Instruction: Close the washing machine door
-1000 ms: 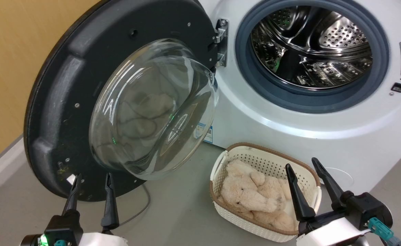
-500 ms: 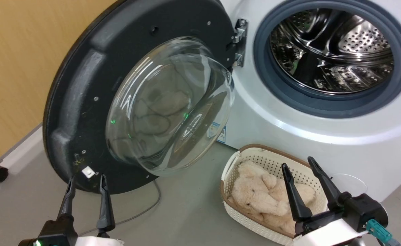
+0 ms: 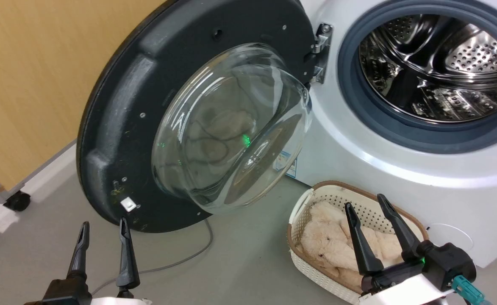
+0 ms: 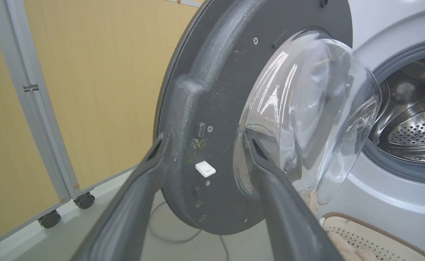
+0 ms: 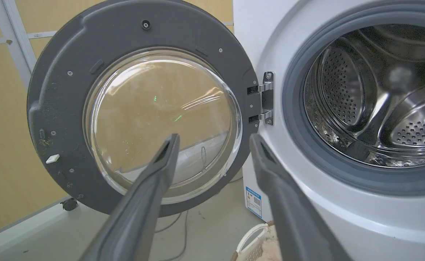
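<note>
A: Entry one: the washing machine door [image 3: 121, 127]. Position?
B: Swung wide open, standing to the left of the washing machine [image 3: 401, 169] and hung on a metal hinge [image 3: 321, 53] at the opening's left edge. The matte black inner rim faces the robot, and the clear glass bowl [image 3: 231, 127] bulges out at centre. A small white catch [image 3: 128, 204] sits low on the rim's outer side.
A: The opening?
B: A perforated steel drum [image 3: 443, 72], ringed by a grey gasket [image 3: 358, 110].
A: Entry two: left gripper [image 3: 103, 222].
B: Fingers spread, nothing between them. The tips point up at the door's lower rim, near it but apart from it.
A: Right gripper [image 3: 364, 201]?
B: Likewise released and empty. It is at lower right, with its fingers over the basket [image 3: 316, 273] in the head view.
A: Surroundings?
B: The basket is cream, perforated and brown-rimmed. It stands on the grey floor [image 3: 240, 271] just in front of the machine and holds a beige plush toy [image 3: 329, 245]. A blue sticker [image 3: 291, 167] marks the machine's lower left corner. A grey cable [image 3: 180, 263] lies on the floor beneath the door. A yellow wall panel [image 3: 32, 63] stands behind the door, with black castors [image 3: 17, 201] at its foot.
</note>
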Controlling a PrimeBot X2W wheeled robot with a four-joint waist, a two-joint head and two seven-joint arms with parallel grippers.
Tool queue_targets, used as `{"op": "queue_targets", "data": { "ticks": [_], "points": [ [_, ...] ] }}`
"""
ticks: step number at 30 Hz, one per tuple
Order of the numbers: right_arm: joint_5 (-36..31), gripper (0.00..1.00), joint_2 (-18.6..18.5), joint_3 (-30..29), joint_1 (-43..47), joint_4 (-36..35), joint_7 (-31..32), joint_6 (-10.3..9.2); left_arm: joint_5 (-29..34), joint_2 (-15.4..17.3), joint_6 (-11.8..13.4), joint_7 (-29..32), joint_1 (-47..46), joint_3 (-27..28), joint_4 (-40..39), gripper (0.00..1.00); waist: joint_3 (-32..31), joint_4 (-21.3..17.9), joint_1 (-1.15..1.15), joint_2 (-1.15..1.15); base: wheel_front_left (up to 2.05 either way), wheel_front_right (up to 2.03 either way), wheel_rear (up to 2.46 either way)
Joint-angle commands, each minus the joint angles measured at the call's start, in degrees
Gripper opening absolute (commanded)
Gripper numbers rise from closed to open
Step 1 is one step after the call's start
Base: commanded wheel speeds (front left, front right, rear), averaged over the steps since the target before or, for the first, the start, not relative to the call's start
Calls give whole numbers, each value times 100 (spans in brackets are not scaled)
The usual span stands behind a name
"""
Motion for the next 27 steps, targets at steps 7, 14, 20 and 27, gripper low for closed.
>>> {"op": "queue_targets", "data": {
  "ticks": [7, 14, 20, 27],
  "points": [
    [90, 100, 9, 87, -26, 13, -104, 5, 4, 1, 32, -101, 100, -3, -36, 100, -1, 130, 0, 0, 0, 0, 0],
    [81, 100, 9, 83, 8, 13, -104, 5, -61, 1, -50, -101, 72, 3, -64, 0, -9, 126, 0, 0, 0, 0, 0],
    [60, 100, 8, 32, 49, -21, -104, 5, 25, 91, -219, -101, -100, 270, -297, 0, 13, 123, 0, 0, 0, 0, 0],
    [-22, 100, 2, -147, 126, -114, -104, 5, 78, 475, -549, -101, -708, 660, -348, 0, 136, 107, 0, 0, 0, 0, 0]
  ]
}}
